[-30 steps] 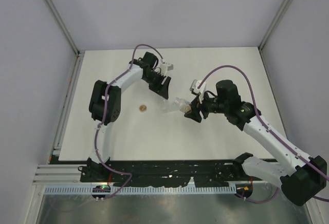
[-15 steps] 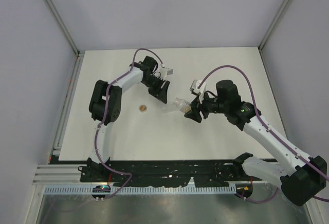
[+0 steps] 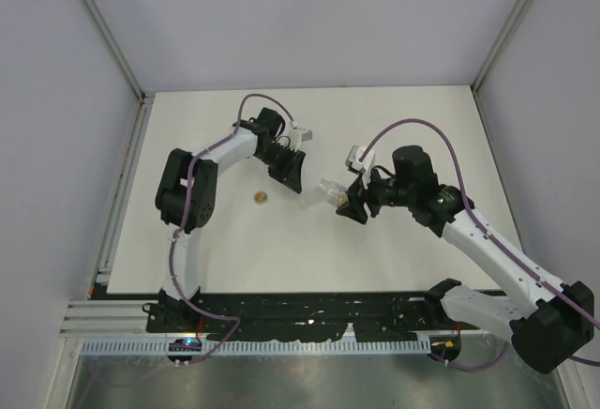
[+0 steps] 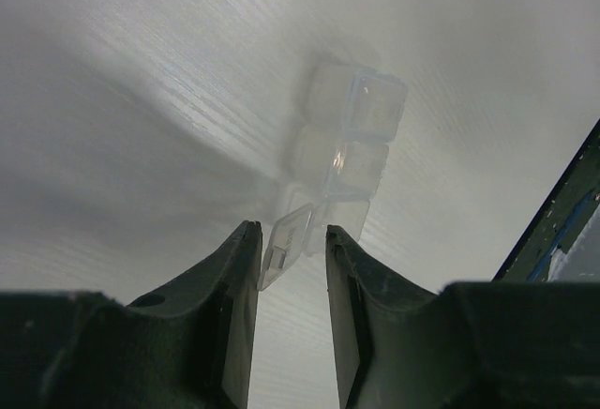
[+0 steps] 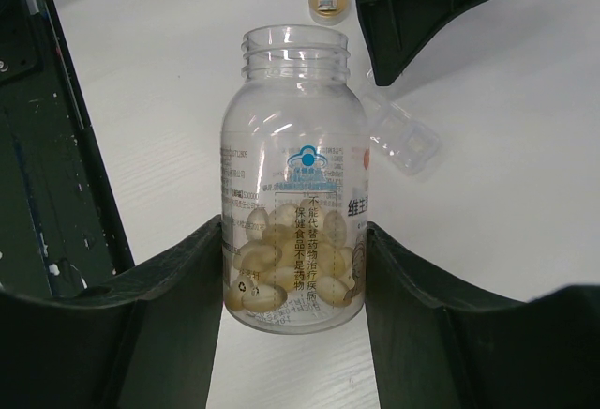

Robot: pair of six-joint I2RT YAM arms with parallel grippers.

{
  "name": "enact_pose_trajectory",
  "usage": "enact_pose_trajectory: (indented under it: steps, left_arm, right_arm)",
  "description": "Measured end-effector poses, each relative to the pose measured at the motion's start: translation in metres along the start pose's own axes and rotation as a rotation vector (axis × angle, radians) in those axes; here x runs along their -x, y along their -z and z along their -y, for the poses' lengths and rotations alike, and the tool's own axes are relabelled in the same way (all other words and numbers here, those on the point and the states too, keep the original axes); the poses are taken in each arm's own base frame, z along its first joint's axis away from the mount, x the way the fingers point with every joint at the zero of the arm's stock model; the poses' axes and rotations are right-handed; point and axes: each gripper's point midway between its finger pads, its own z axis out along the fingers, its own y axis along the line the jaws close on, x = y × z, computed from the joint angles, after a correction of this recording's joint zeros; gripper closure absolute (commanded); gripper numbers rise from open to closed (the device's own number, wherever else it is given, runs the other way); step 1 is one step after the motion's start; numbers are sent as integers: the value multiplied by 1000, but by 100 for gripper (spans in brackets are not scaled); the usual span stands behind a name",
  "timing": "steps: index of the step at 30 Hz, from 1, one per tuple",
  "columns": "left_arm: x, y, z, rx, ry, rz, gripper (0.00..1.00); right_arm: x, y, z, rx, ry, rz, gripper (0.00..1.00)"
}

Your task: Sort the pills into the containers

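The right gripper (image 5: 293, 240) has its two fingers pressed tight on the sides of the bottle (image 5: 295, 128), low down where the pale yellow pills (image 5: 281, 273) sit. The bottle has no top on, and its open mouth points toward the left gripper (image 4: 292, 231). That one has its fingers close together and is closing on the little lid (image 4: 287, 245) of the clear pill box (image 4: 352, 132), which lies on the white table (image 3: 394, 128). The gold cap (image 5: 328, 1) lies near the box. The bottle looks light, hard and smooth, so it may slip. Holding it round the fat middle is best. The lid looks thin and bendy, so pull it gently by its edge.
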Motion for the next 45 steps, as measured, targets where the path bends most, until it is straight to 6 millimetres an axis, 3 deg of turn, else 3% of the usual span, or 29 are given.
enact_pose_trajectory:
  steps: [9,20,33,45]
  left_arm:
    - [-9,10,10,7,10,30,65]
    - [-25,11,13,10,36,21,64]
    - [-22,15,11,39,19,38,48]
    - [-15,36,13,75,-26,83,46]
  right_arm:
    - [-6,-4,2,5,-8,-20,95]
    - [-32,-21,7,31,-54,-108,94]
    - [-69,-45,18,51,-77,-244,95]
    - [-75,-71,29,28,-67,-348,94]
